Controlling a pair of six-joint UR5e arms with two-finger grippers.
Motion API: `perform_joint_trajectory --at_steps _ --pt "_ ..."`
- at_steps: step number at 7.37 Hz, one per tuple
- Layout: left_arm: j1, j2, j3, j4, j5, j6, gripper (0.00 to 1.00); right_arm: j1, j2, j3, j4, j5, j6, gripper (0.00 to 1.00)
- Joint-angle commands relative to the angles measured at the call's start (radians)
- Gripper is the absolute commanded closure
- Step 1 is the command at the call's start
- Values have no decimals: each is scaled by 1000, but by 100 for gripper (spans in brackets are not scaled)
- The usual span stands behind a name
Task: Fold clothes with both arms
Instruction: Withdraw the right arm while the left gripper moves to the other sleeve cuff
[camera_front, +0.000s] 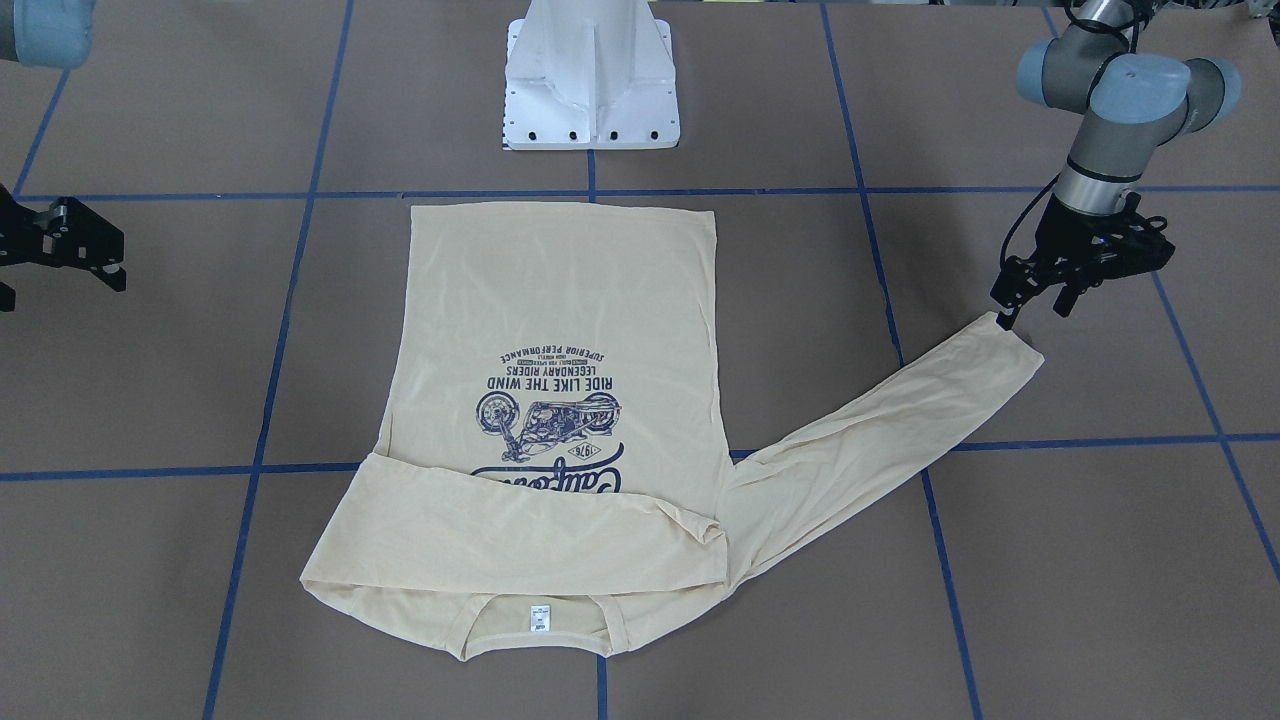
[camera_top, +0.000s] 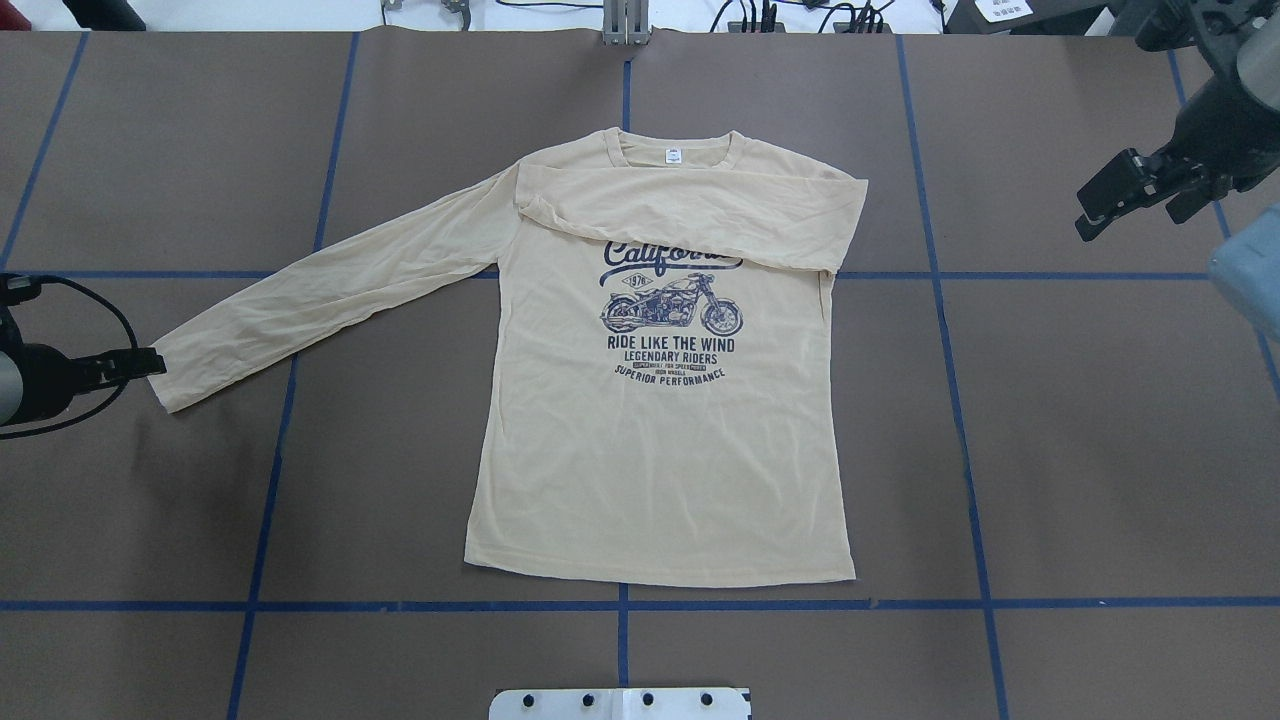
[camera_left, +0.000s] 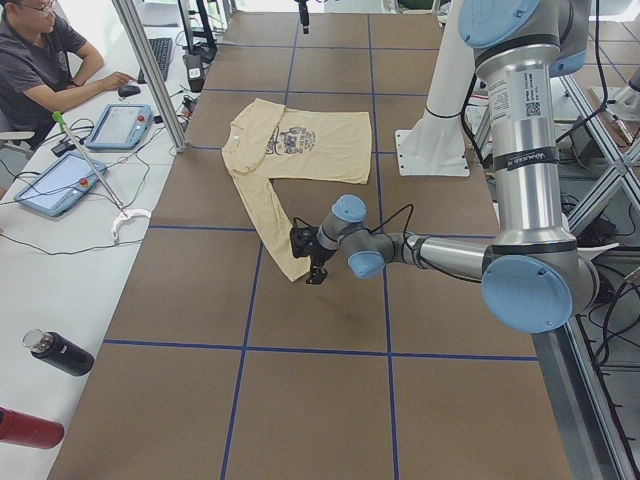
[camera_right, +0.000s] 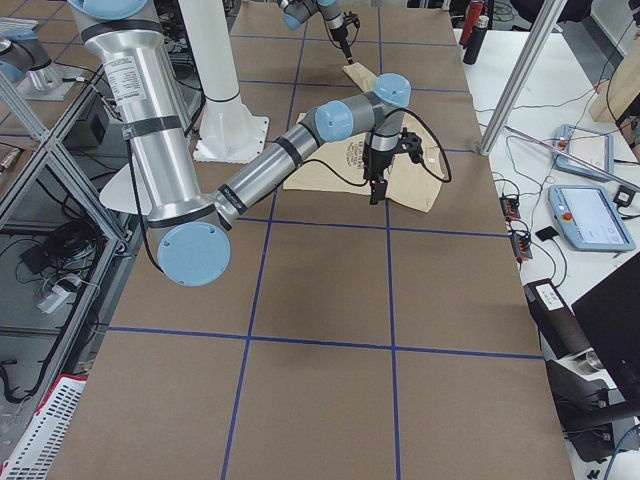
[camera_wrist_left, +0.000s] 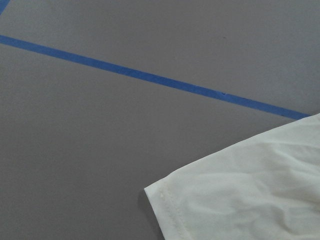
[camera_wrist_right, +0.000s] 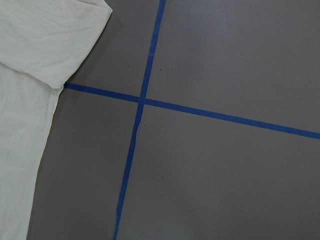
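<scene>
One sleeve of the pale cream-yellow long-sleeved knit shirt with the navy motorcycle print already lies folded across the chest, covering the top of the lettering. The garment rests flat, print up, at the centre of the brown paper-covered bench marked with blue tape lines. Its other sleeve stretches unfolded toward the left edge of the overhead view, the cuff just touching the black left gripper. Those jaws are still open, not yet closed on the cuff, and the wrist view shows only the cuff corner. At upper right of that view the black right gripper hangs well apart from the cloth, jaws parted and empty. By my reckoning the job is at an early stage: the second sleeve and the body folds are left to do.
</scene>
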Motion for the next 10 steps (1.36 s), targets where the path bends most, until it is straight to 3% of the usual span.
perform_joint_trajectory --at_steps 1,2,5,6,7,8,10 --pt "33 -50 2 78 8 0 10 0 -14 15 6 -5 1 0" --pt "51 -55 2 91 9 0 12 0 -12 16 6 -8 1 0" --pt "53 -52 -4 92 9 0 46 0 -11 36 6 1 1 0" --pt "55 -52 -9 92 9 2 50 0 -11 35 6 1 1 0" --pt "55 -50 -19 92 9 31 61 0 -11 32 6 1 1 0" --pt "50 -43 -48 98 9 65 79 0 -12 32 6 1 1 0" --pt "51 -49 -124 222 11 66 100 -1 -12 27 6 -2 1 0"
